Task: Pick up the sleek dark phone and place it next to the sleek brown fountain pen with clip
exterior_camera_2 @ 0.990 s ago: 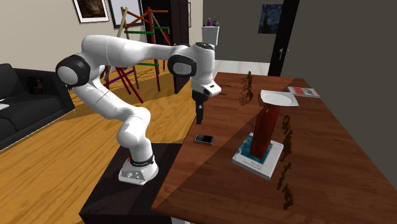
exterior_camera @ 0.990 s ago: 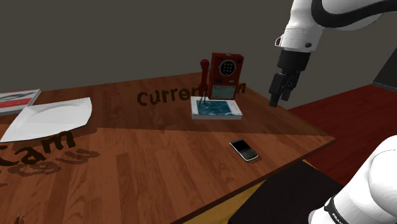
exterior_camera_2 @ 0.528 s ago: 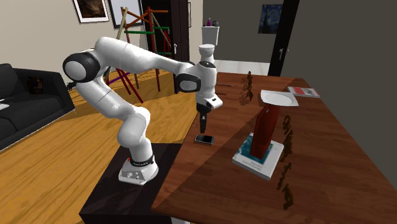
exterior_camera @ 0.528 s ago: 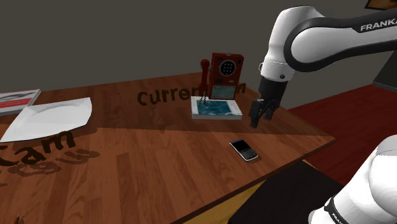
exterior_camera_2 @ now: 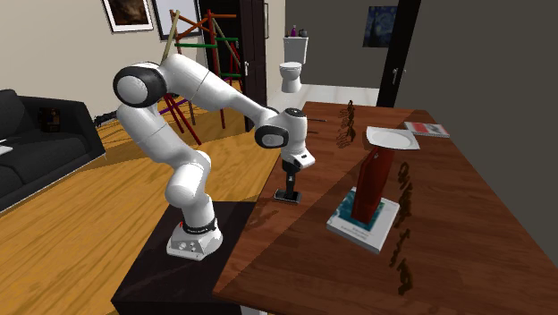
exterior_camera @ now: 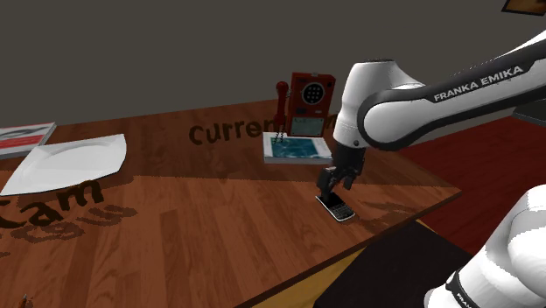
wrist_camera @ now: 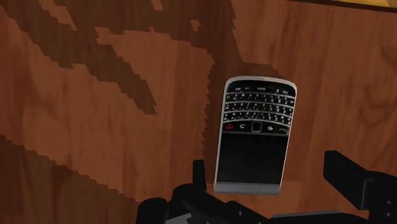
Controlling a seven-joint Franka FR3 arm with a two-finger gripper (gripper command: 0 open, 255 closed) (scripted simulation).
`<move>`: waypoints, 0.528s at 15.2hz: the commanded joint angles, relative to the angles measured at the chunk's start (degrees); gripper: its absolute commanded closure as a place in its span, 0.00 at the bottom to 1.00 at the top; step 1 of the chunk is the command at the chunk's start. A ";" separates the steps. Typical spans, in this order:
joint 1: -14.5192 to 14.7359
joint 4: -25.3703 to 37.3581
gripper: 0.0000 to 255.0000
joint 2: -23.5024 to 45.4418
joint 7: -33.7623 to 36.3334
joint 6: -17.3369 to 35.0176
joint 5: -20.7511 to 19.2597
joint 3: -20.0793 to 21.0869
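On wooden table (exterior_camera_2: 465, 242), phone (wrist_camera: 254, 133), black sofa (exterior_camera_2: 36, 148) beyond

The table (exterior_camera: 175, 227) is viewed downward from beside the stand (exterior_camera: 394, 276) towards a far grey wall (exterior_camera: 175, 52) in the shoulder view, from farther off along its length in the second exterior view, and from close above in the wrist view, the phone (wrist_camera: 254, 133) being shared by all three.
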 commanded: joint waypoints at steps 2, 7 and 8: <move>0.11 -1.37 0.00 1.92 0.12 3.43 0.32 0.43; 0.24 -2.67 0.00 4.22 0.06 7.04 0.64 0.82; 0.24 -2.67 0.00 4.23 0.06 7.04 0.64 0.82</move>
